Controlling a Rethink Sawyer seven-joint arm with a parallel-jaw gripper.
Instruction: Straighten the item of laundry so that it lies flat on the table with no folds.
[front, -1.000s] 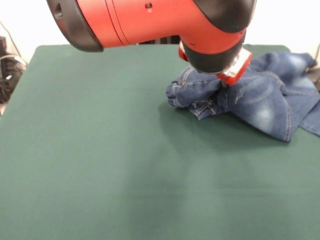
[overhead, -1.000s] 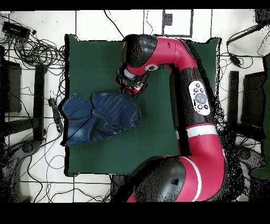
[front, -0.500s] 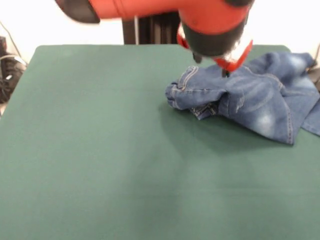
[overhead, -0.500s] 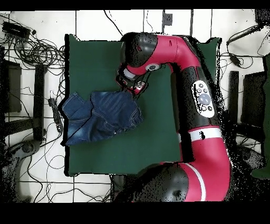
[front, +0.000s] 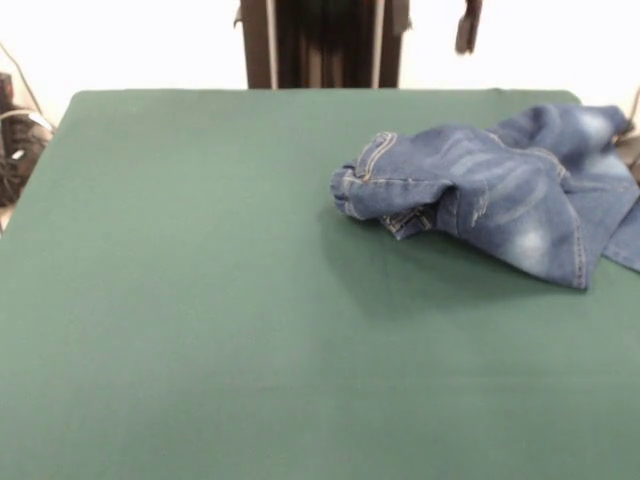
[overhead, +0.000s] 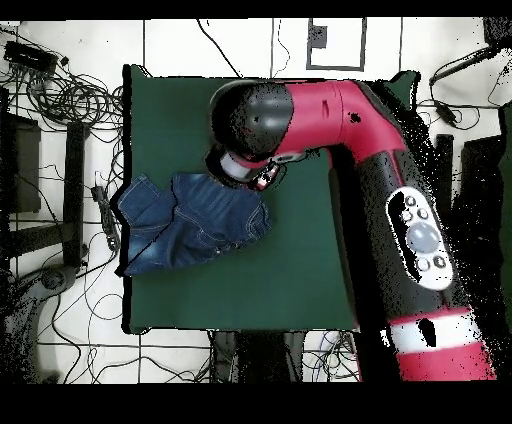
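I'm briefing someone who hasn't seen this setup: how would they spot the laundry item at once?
Start from the big dark green table. In the front view, look to its far right corner: the jeans lie there in a crumpled heap, one part reaching past the table's right edge. They are the only thing on the cloth: blue denim with faded whitish patches and tan stitching.

Front view: jeans (front: 500, 200) bunched on table (front: 200, 300), far right part, one leg reaching the right edge. Gripper (front: 467, 28) up behind them, at top edge, apart.
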